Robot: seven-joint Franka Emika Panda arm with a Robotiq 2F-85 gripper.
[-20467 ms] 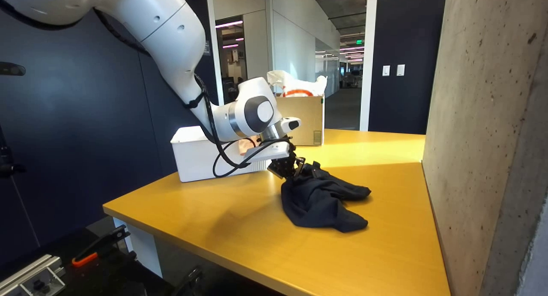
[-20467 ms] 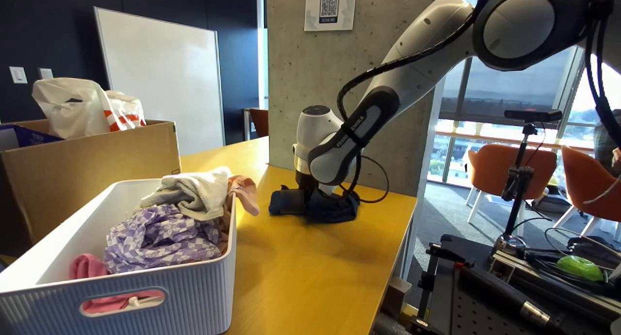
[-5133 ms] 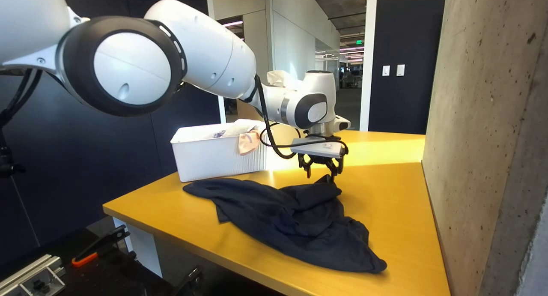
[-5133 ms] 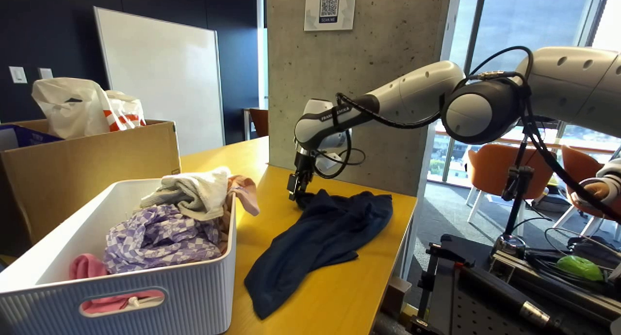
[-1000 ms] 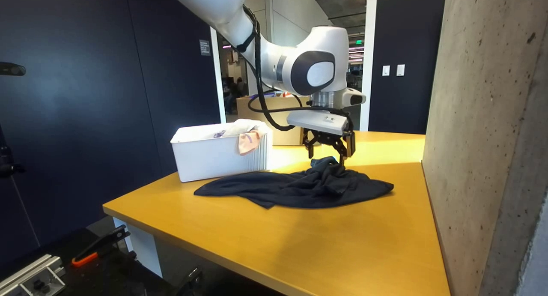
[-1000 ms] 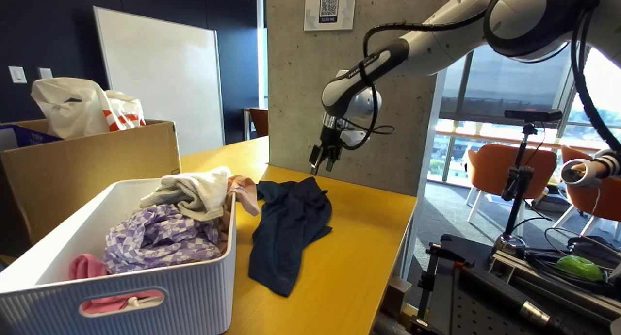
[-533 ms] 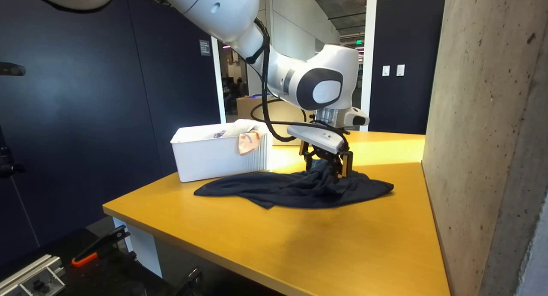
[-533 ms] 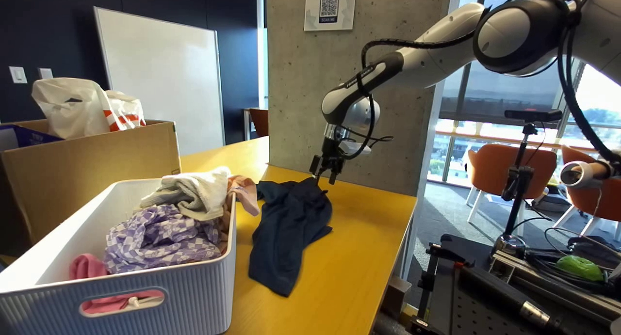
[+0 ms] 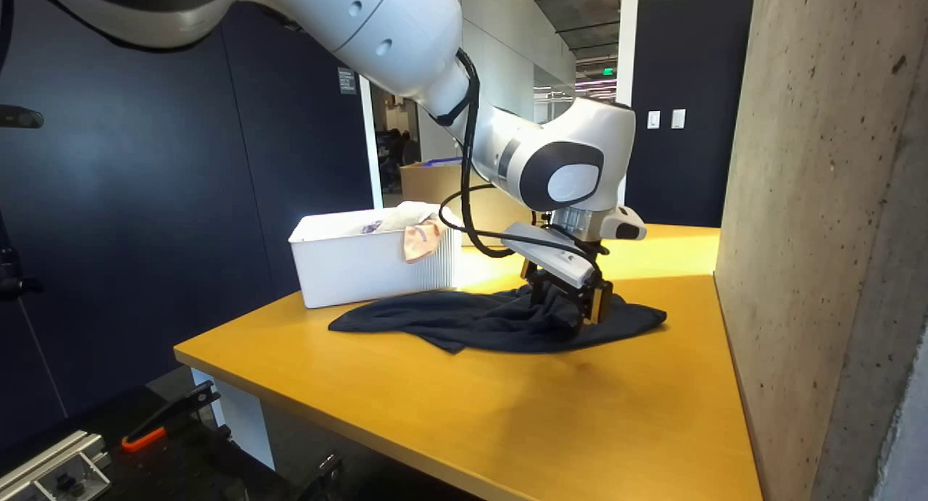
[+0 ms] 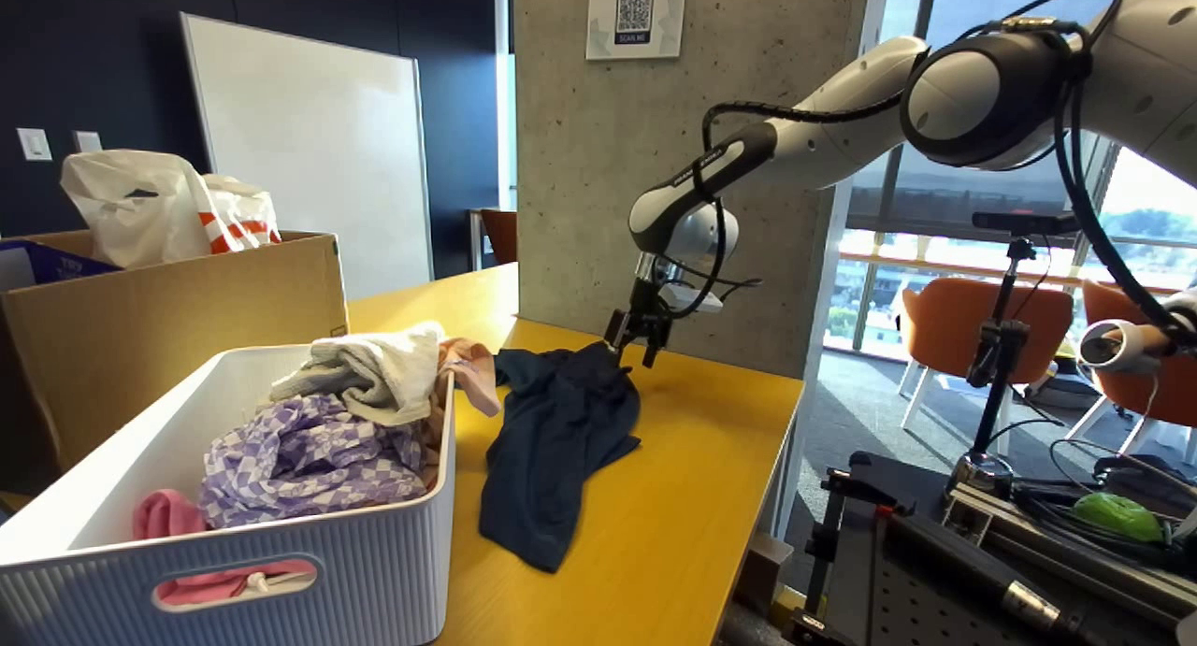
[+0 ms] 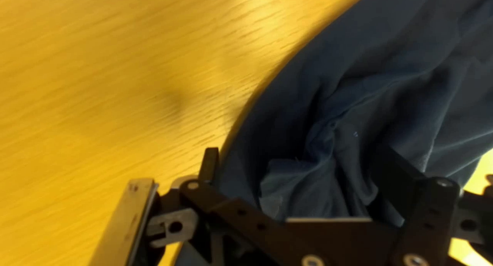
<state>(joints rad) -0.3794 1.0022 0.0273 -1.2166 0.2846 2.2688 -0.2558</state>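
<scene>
A dark navy cloth (image 9: 428, 318) lies rumpled on the yellow table (image 9: 449, 403), its folds heaped highest under the gripper. In the wrist view the cloth (image 11: 346, 96) fills the right half, and a bunched fold of it rises between the widely parted fingers (image 11: 209, 166). My gripper (image 9: 562, 311) points down over this heap with its jaws open, its tips low at the fabric. Whether they touch it I cannot tell. From the bin's side, the gripper (image 10: 633, 347) stands at the cloth's far end, near the concrete wall.
A white bin (image 10: 374, 571) of clothes stands beside the cloth; a peach cloth (image 10: 472, 375) hangs over its rim. Behind it is a cardboard box (image 10: 187, 319) with plastic bags. A concrete wall (image 9: 812, 196) borders the table, whose front edge (image 9: 348, 443) drops off.
Over the last second my gripper has descended onto the cloth heap, jaws staying open; the cloth's outline is unchanged. Five seconds ago the cloth was spread wider, nearer the table's front edge.
</scene>
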